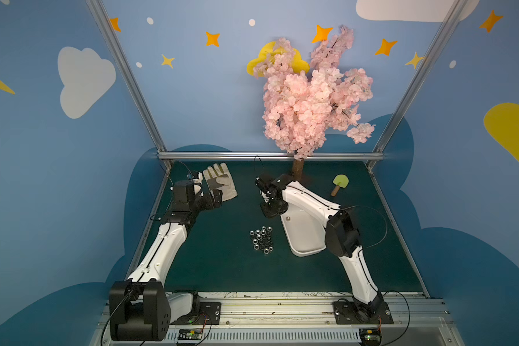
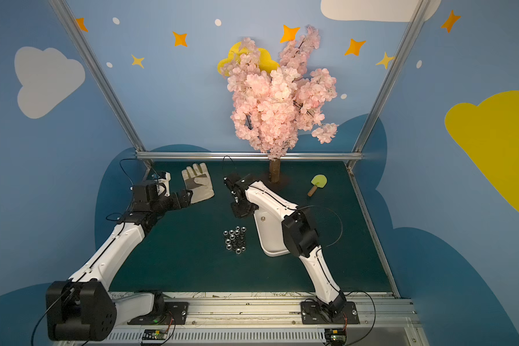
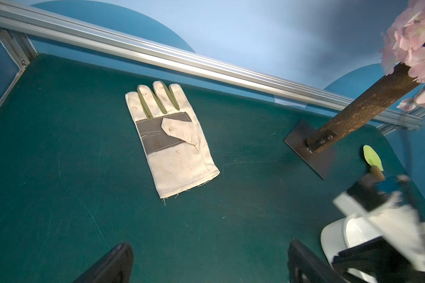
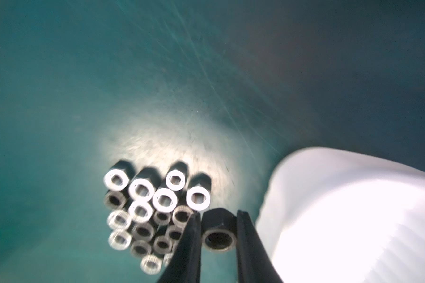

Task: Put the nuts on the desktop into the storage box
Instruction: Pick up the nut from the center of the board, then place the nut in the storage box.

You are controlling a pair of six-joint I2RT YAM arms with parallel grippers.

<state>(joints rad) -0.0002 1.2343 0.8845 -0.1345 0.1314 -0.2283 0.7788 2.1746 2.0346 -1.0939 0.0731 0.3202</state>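
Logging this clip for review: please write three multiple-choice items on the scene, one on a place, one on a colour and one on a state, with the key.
1. Where does the heap of nuts lie relative to the storage box?
A) inside it
B) beside it, on the desktop
C) underneath it

2. What colour is the storage box?
A) white
B) red
C) black

3. What state is the right hand in?
A) open and empty
B) shut, holding nothing
C) shut on one nut

Key:
1 B: both top views show the heap on the green surface next to the box.
2 A: the box shows white in every view that shows it.
3 C: the right wrist view shows a nut between its fingers.
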